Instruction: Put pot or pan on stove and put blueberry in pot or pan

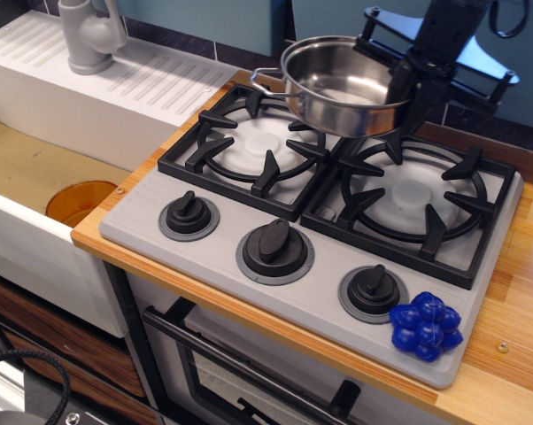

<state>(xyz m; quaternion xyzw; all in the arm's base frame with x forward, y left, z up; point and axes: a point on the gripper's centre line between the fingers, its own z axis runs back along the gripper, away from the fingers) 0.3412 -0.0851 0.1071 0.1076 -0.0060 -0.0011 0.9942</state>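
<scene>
The shiny steel pot (342,84) hangs in the air above the back middle of the grey stove (204,243), between the left grate (249,146) and the right grate (417,190). My black gripper (406,80) is shut on the pot's right rim and holds it tilted a little. The blue blueberry cluster (426,325) lies on the stove's front right corner, next to the right knob (374,288), far from the gripper.
A sink basin (36,168) with an orange disc (81,202) lies left of the stove. A grey faucet (89,35) stands on the white drainboard at back left. A wooden counter (523,292) runs along the right.
</scene>
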